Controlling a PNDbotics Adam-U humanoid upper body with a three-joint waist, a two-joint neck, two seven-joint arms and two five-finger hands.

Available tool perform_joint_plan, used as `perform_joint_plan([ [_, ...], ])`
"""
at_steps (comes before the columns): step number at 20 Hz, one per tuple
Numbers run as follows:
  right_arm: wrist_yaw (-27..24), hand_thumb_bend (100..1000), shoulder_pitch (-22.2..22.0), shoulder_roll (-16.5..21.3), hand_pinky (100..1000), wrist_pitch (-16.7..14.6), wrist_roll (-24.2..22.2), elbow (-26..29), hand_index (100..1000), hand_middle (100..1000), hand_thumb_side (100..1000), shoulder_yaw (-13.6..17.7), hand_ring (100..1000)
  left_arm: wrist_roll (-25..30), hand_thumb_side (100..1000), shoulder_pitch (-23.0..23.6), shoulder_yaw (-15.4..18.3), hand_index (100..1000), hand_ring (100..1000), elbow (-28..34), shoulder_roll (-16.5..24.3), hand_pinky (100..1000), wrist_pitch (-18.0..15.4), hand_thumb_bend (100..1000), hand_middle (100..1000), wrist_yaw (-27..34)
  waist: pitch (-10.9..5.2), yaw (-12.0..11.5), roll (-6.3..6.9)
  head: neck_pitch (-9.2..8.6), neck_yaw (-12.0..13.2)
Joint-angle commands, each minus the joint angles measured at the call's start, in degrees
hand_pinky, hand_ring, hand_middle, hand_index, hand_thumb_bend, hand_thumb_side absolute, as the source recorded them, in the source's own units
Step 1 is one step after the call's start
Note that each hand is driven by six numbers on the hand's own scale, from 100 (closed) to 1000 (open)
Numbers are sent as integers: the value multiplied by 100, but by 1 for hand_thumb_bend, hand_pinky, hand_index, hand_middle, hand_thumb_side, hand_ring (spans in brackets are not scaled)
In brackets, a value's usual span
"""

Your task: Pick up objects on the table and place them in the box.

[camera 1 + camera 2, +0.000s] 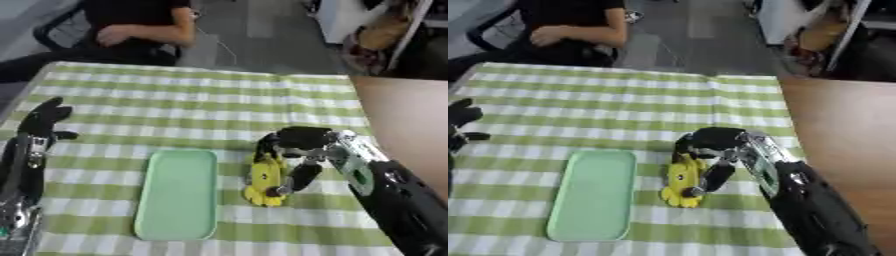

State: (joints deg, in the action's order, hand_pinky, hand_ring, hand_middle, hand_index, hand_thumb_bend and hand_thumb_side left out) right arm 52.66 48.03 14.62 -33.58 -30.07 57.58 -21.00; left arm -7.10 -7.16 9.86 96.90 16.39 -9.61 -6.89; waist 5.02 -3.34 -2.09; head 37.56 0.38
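Observation:
A yellow toy-like object lies on the green-and-white checked table, just right of a flat pale green tray. My right hand comes in from the lower right and is over the yellow object, fingers curled down around its top and right side, thumb along its right edge. My left hand is held up above the left edge of the table, fingers straight and pointing away, holding nothing. No box shows apart from the shallow green tray.
The checked tablecloth covers the table; bare brown wood shows along the right side. A seated person is beyond the far edge, not touching anything on the table.

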Motion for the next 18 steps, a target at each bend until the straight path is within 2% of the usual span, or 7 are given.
perform_joint_plan([
  [1,39,506,65,94,448,-275,-238,82,799,744,498,42,612,0,1000,-68,-9,766,820,136,33,622,5,676,897,-9,-49,4,39,-50,-49],
  [6,89,515,63,79,469,-275,-201,48,807,763,505,55,656,2,1000,-78,-13,766,820,139,28,622,6,676,897,-8,-46,-7,41,-54,-49],
  [12,278,518,45,46,463,-259,-205,-70,811,767,485,87,634,5,1000,-96,-22,767,821,144,16,622,7,677,897,-6,-35,-25,48,-58,-62],
  [16,433,502,41,9,363,-270,-135,-96,762,715,433,105,550,7,1000,-110,-29,767,822,153,7,622,5,677,897,-5,-23,-38,55,-60,-78],
  [18,500,467,40,-9,261,-287,-28,-71,697,649,411,105,482,9,1000,-117,-32,767,823,155,2,622,6,677,897,-4,-18,-46,57,-62,-85],
])
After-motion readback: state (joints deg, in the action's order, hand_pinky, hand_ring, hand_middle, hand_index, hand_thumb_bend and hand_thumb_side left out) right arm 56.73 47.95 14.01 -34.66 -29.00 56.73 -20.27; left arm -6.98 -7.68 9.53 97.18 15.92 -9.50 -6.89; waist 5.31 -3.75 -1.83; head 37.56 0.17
